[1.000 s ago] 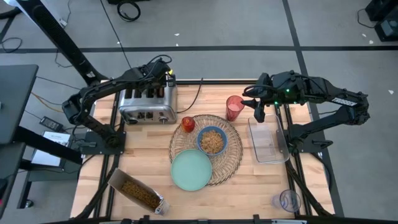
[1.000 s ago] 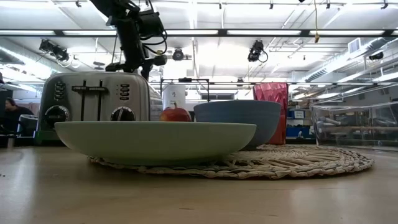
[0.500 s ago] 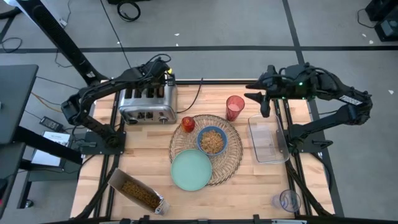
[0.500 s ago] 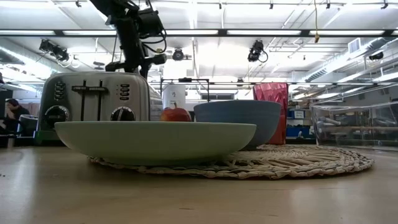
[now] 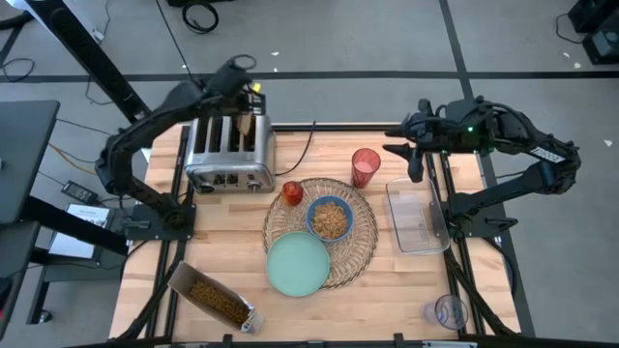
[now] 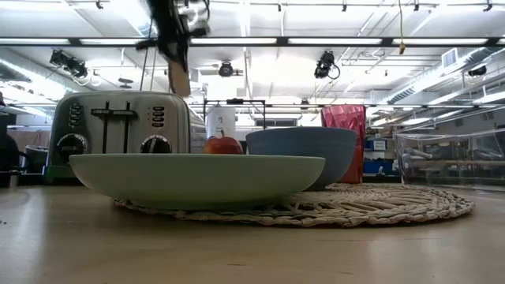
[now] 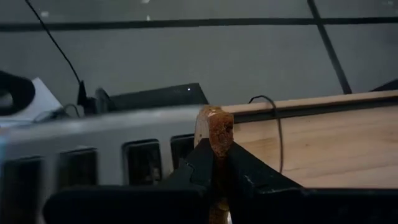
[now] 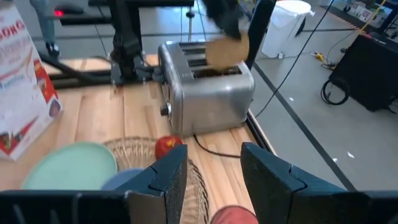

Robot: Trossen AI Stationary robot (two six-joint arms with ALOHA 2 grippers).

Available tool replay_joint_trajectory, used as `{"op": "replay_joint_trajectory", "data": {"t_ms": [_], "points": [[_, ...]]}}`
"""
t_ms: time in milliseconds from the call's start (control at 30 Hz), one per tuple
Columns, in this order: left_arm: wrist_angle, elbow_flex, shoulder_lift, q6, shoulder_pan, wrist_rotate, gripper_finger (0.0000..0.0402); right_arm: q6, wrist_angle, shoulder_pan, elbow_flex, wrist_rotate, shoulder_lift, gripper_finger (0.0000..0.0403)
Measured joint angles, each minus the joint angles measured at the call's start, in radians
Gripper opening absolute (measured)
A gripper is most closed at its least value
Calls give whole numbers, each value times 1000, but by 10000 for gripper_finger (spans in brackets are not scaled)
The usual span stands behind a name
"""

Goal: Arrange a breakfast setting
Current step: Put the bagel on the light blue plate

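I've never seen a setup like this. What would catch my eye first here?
Probably the left pincer holding a toast slice in the air just above the silver toaster at the table's back left. Next, the round wicker placemat mid-table, carrying a blue bowl of cereal and a pale green plate.

You're working in a lab or workshop hall: long ceiling strip lights (image 6: 355,41) and hung cameras (image 6: 326,63) overhead, grey taped floor (image 5: 387,39) with loose cables (image 5: 200,14), and a wooden table (image 5: 232,242) on a black frame.
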Motion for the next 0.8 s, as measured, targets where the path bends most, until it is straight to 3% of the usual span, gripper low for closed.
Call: {"op": "replay_joint_trajectory", "data": {"t_ms": [133,333,600,800], "points": [[-140,177,-2,34,-34,22,30,-26,-38,0,0,-3,0,158],[-267,329,-3,55,-153,207,30,-72,-102,0,0,-14,0,158],[-292,245,-1,-60,-426,293,30,-98,-216,32,0,-157,0,157],[-165,164,-1,-172,-634,269,30,-12,-256,141,-46,-151,-6,154]]}}
